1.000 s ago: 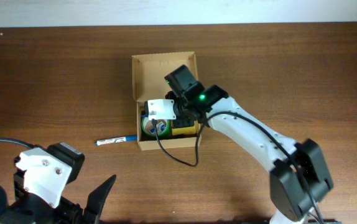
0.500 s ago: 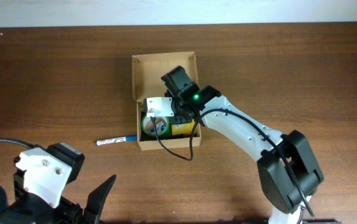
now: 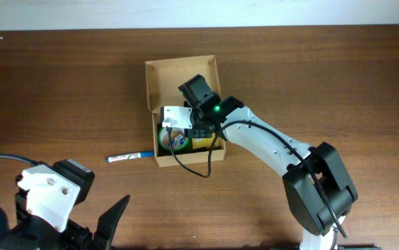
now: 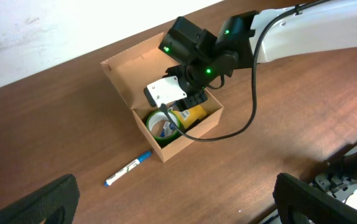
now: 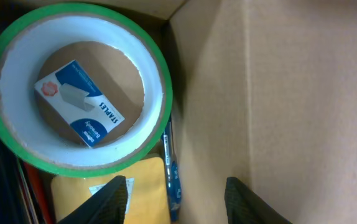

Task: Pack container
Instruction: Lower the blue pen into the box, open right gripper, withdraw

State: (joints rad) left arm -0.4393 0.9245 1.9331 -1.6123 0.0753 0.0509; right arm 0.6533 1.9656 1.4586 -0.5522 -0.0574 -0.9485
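Note:
The container [image 3: 185, 158] is a tan cardboard box with its flap lid [image 3: 178, 78] laid open at the far side. My right gripper [image 5: 177, 200] is down inside it, open. A blue pen [image 5: 171, 165] lies between its fingers along the box wall [image 5: 259, 93], with neither finger touching it. Beside the pen are a green-edged tape roll [image 5: 157, 93], a small staples box [image 5: 79, 102] in the roll's hole, and a yellow item [image 5: 147, 193]. My left gripper [image 4: 177, 200] hangs wide open and empty over the table's near left.
A blue-and-white marker [image 3: 131, 157] lies on the wood left of the box, also seen as the marker [image 4: 129, 168] in the left wrist view. The right arm [image 3: 269, 142] and its black cable reach across from the right. A pale wall runs behind the table.
My right gripper's jaws have parted inside the box. The right gripper has moved slightly lower, and the box has stayed about where it was. The left arm is still.

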